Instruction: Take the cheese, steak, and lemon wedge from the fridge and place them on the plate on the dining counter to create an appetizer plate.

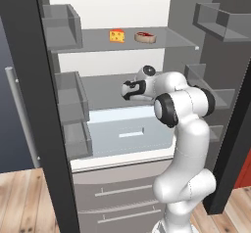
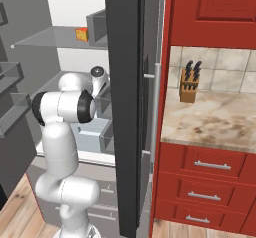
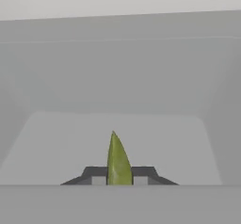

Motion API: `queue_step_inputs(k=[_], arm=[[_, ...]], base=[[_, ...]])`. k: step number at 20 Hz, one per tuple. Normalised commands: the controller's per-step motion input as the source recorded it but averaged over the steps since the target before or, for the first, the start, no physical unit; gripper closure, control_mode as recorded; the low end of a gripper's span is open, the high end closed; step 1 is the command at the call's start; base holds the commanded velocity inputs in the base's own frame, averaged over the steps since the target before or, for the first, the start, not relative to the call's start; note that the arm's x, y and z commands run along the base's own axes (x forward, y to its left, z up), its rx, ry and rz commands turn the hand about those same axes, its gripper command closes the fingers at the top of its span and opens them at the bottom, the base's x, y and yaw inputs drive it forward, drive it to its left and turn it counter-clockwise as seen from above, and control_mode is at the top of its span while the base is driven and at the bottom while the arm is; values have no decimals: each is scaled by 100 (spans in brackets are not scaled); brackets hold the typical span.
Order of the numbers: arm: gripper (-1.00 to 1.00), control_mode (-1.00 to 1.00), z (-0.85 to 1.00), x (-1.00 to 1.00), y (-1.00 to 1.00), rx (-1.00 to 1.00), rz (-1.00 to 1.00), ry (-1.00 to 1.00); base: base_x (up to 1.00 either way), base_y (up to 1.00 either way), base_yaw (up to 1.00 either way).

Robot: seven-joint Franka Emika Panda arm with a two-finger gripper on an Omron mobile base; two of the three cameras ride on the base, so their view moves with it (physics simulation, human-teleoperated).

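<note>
Inside the fridge [image 1: 29, 104], middle shelf: gripper [image 3: 118, 177], fingers pinched on the lemon wedge [image 3: 117, 161], which stands upright between them, likely seized for lifting out. Upper shelf, far and above: cheese [image 1: 116, 35] left, steak [image 1: 145, 37] just right of it, both awaiting collection.

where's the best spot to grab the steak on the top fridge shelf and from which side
Grip the steak across its tan rim, coming in level from the open front of the fridge. It lies flat as a thick round slab on the shelf, with a clear gap to the cheese on its left.
</note>
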Motion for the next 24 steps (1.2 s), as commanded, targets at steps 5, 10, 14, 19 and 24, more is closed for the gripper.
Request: queue_step_inputs(k=[5,10,14,19,24], arm=[[100,-100,-2,4,0,0,0,0],[100,-100,-11,-71,0,0,0,1],[100,-100,-3,-100,0,0,0,0],[100,-100,0,-100,0,0,0,0],[100,-100,4,-100,0,0,0,0]], base=[[0,0,0],[0,0,0],[0,0,0],[0,0,0],[0,0,0]])
